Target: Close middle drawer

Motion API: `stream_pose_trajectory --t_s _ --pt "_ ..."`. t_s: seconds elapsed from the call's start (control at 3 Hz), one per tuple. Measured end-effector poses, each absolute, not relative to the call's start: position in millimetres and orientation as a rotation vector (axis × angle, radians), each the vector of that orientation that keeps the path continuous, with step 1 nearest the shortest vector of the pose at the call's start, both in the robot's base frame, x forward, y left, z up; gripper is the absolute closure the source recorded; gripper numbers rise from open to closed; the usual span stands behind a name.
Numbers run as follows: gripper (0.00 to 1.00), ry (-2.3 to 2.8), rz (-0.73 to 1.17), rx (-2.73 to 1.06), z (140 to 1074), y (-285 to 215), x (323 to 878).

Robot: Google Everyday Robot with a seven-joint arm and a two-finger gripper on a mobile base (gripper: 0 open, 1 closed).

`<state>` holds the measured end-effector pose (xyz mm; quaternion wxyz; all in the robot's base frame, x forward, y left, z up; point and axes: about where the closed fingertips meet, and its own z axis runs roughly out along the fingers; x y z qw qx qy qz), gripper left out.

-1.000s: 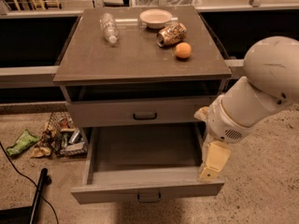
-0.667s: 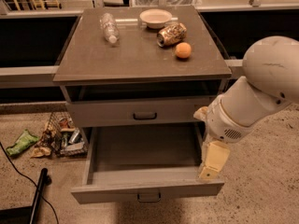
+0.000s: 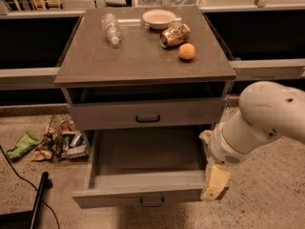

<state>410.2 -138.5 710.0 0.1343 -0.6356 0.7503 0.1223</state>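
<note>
The middle drawer (image 3: pixel 143 194) is pulled far out of the grey-brown cabinet and its tray is empty. Its small dark pull handle (image 3: pixel 152 202) sits at the centre of its front. The uppermost drawer (image 3: pixel 147 114) above it is shut. The lowest drawer is hidden beneath the open one. My gripper (image 3: pixel 214 182), at the end of the white arm (image 3: pixel 267 116), hangs at the open drawer's right front corner, with a cream finger overlapping the end of the front panel.
On the cabinet top (image 3: pixel 95 61) lie a plastic bottle (image 3: pixel 111 28), a white bowl (image 3: pixel 158 18), a tipped can (image 3: pixel 174 35) and an orange (image 3: pixel 186 51). A wire basket with litter (image 3: pixel 62 140) stands on the floor at left. A black pole (image 3: pixel 38 199) lies at bottom left.
My arm and gripper have come down and forward, from beside the drawer's right wall to its right front corner. The drawer has not visibly moved.
</note>
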Motion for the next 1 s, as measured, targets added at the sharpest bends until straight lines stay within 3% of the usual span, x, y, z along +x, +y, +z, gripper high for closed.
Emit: stream_pose_trajectory --t_s 0.33,1.0 --pt "0.0 2.166 0.381 -1.851 664.4 -140.6 409.5" --pt "0.42 2.167 0.501 -1.849 601.8 -138.6 401.6"
